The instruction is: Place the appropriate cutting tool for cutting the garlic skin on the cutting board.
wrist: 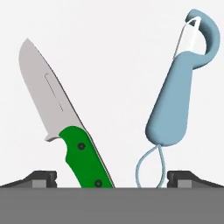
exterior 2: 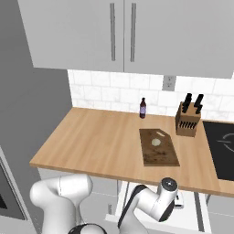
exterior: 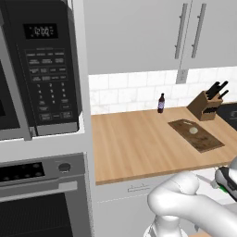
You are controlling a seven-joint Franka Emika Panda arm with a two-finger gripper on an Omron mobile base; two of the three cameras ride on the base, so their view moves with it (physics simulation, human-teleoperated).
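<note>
Below, pincer (jaws wide) straddles green knife handle, beside peeler

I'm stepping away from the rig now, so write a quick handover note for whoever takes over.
Gripper: open, holding nothing, poised over the green-handled knife, which lies on a white surface beside the blue-handled peeler.
Garlic: already on the dark cutting board, on the wooden counter near the knife block.
Done: lined up on the knife.
Left: grasp the knife by its handle, lift it, and lay it on the cutting board.
</note>
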